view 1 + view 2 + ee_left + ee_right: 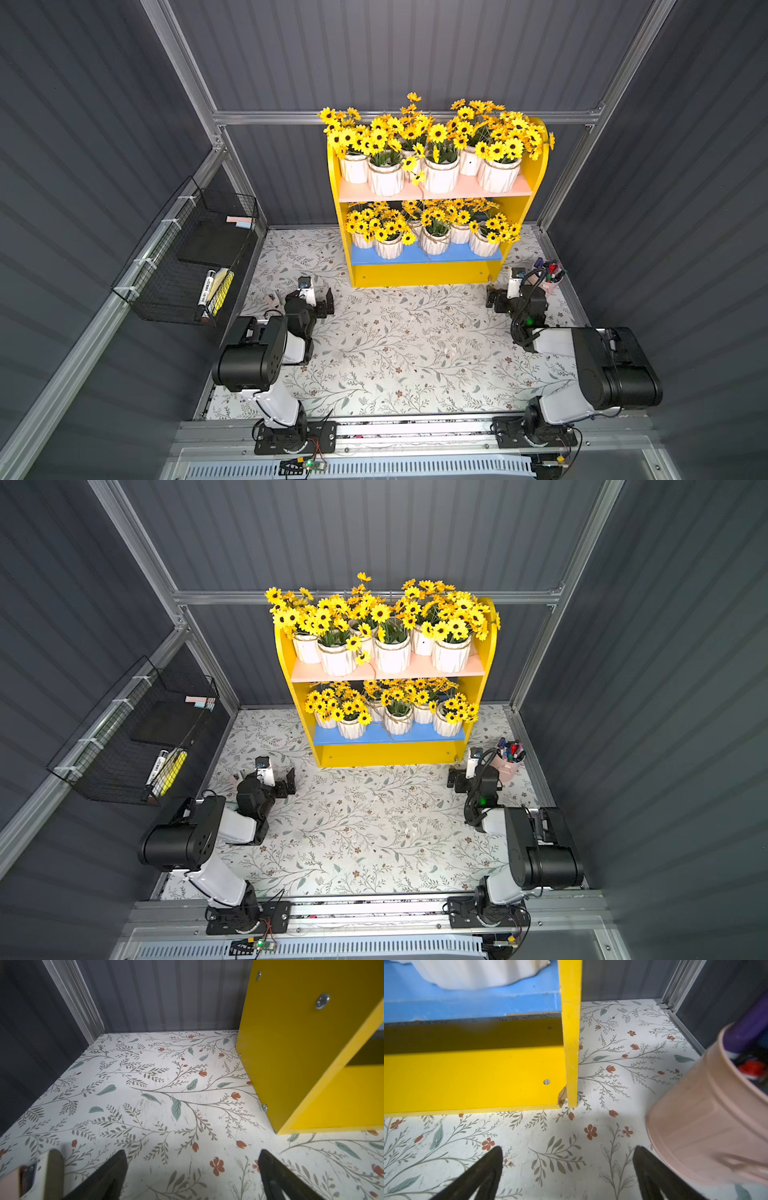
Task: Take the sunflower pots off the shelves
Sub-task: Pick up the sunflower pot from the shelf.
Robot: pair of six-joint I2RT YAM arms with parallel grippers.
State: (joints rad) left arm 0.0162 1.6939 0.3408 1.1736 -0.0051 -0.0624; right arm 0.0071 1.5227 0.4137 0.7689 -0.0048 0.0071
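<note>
Both tiers of the shelves (pixel 424 276) are crowded with sunflower pots. Several stand on the pink upper board (pixel 465 192), such as a white ribbed pot (pixel 440 176). Several more stand on the blue lower board (pixel 415 255), such as another pot (pixel 434 243). My left gripper (pixel 309 297) hangs open low over the table, left of the shelves' front corner (pixel 291 1064). My right gripper (pixel 513 291) is open too, at the shelves' right front corner. Its wrist view shows bare table between the fingers (pixel 652 1169) and a pot's base (pixel 477 974) on the blue board.
A pink cup of pens (pixel 550 282) stands close beside the right gripper (pixel 569 1159). A black wire basket (pixel 187 266) with markers hangs on the left wall. A small pale object (pixel 272 297) lies by the left gripper (pixel 192 1167). The floral table (pixel 395 340) spreads between the arms.
</note>
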